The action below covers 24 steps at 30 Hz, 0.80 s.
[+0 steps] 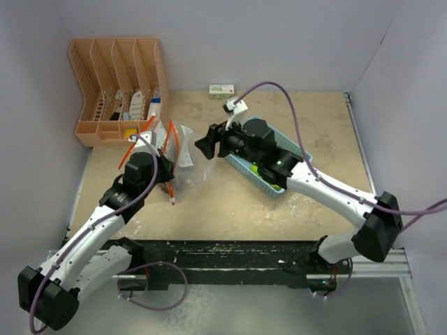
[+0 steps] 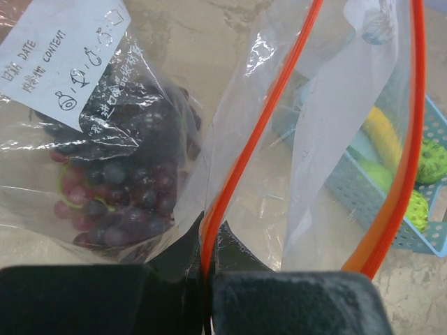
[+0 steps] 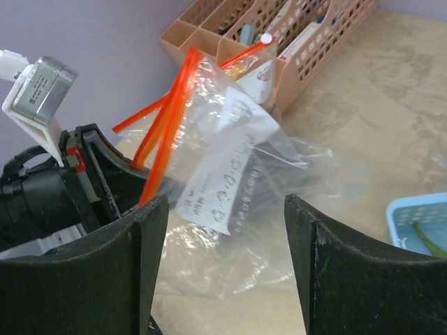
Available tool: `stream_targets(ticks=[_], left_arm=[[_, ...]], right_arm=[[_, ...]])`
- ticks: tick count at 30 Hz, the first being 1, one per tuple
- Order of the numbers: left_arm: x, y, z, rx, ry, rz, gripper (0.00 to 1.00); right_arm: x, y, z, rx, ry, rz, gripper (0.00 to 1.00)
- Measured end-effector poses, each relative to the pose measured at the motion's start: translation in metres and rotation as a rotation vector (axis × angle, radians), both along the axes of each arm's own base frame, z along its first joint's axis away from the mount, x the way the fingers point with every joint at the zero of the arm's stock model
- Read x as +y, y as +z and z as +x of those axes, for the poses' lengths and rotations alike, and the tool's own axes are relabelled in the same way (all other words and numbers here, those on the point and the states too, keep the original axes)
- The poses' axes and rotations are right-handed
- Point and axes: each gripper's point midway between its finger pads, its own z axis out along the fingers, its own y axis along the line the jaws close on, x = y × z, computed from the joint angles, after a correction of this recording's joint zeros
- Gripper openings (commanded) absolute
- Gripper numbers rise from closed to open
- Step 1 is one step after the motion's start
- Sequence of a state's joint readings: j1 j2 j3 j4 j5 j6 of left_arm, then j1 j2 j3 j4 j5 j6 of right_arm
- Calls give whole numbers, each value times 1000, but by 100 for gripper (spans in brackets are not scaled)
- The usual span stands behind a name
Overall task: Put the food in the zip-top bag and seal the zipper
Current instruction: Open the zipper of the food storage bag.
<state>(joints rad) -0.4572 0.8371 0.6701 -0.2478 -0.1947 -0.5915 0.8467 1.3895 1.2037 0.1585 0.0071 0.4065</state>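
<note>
The clear zip-top bag (image 1: 180, 148) with its orange zipper (image 2: 244, 153) stands mouth-up on the table, left of centre. My left gripper (image 2: 207, 236) is shut on the zipper strip at the bag's mouth; from above it (image 1: 167, 181) is at the bag's near left side. A dark red-purple grape bunch (image 2: 119, 192) lies inside a second bag under a white label (image 3: 223, 174). My right gripper (image 3: 227, 206) is open and empty, just right of the bag (image 3: 265, 230). A banana (image 2: 384, 132) and lime-green fruits (image 2: 433, 160) lie in the light-blue basket (image 2: 363, 188).
The light-blue basket (image 1: 246, 169) sits right of centre, mostly under my right arm, with a long green vegetable (image 3: 427, 239) at its edge. An orange desk organizer (image 1: 119, 84) stands at the back left. A small box (image 1: 221, 88) lies by the back wall.
</note>
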Motion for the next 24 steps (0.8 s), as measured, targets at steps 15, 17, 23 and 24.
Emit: stream_targets(ticks=[15,17,23,24], left_arm=[[-20,-5,17,-2,-20,13,0],[-23,-4,17,-7,-27,10,0],[-29,5,18,-32,-37,0,0],[-29,6,18,-35,-39,-2,0]], right_arm=[[63,-17,-8,98,56,-21,65],[66,-22,-5,107,38,-41,62],[62,-50,7,134,-75,-140,38],[60,-55,9,139,-92,-154,30]])
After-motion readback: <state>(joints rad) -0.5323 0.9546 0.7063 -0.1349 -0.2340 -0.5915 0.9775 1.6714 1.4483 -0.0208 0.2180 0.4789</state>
